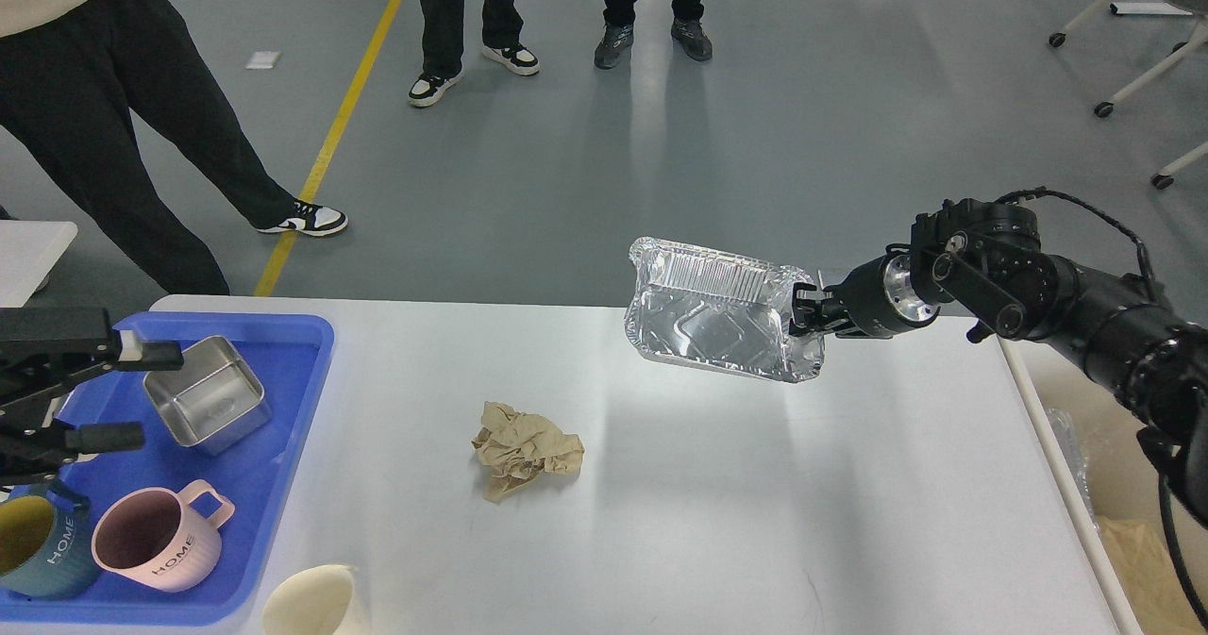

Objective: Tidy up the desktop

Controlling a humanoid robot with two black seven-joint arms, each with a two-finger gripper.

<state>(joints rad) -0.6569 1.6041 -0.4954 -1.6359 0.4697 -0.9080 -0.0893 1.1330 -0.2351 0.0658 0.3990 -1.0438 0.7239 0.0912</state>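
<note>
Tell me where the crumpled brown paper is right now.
In the head view, the crumpled brown paper lies on the desktop left of centre, right of the blue tray, below and left of the foil container.

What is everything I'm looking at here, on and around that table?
Desktop: one, white-grey, fills the lower view.
Tray: one, blue, left end of the desktop.
Steel square dish: one, silver, in the tray.
Pink mug: one, in the tray.
Teal mug: one, yellow inside, in the tray.
Cream cup: one, bottom edge, partly cut off.
Crumpled paper: one, tan, mid desktop.
Foil container: one, silver, held above the desktop.
Bin: one, cream, right of the desktop.
People: three, legs only, on the floor behind.
Left tool: black, open over the tray.
Right tool: black, gripping the foil container's rim.
</note>
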